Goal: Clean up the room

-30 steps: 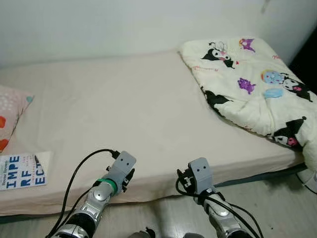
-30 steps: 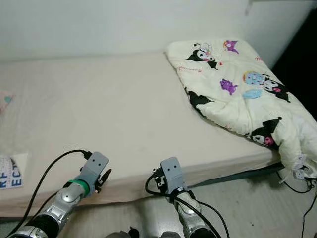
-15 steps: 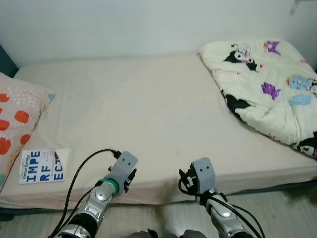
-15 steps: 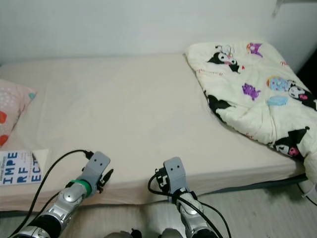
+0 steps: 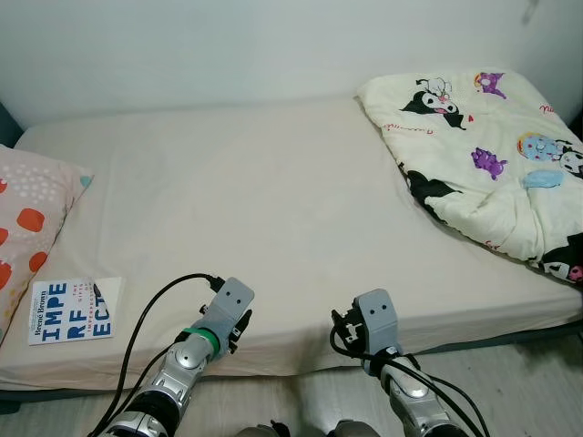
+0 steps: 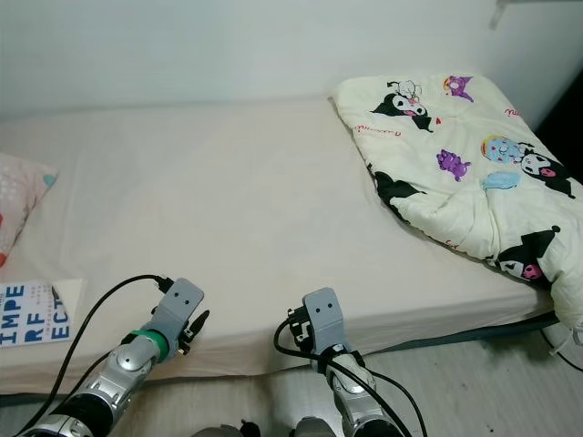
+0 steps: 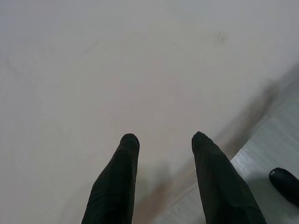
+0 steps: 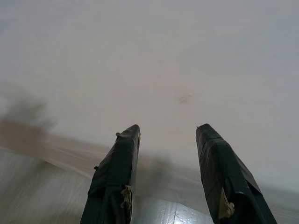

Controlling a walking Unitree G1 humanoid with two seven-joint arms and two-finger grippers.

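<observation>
Book (image 5: 72,309): on bed (image 5: 255,209), 9 o'clock edge, beside pillow (image 5: 32,228).
Blanket (image 5: 483,155): bed, 2 o'clock.
L gripper (image 7: 162,140): fingers apart, empty, over bed edge.
R gripper (image 8: 168,135): fingers apart, empty.

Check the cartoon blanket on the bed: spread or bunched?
Bunched. The blanket lies heaped with folds at the right end of the bed, leaving the rest of the sheet bare.

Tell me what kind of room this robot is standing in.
Most likely a bedroom. A wide bed with a beige sheet runs along the wall, with a cartoon-print comforter bunched at one end, a spotted pillow at the other, and a book near the pillow.
</observation>
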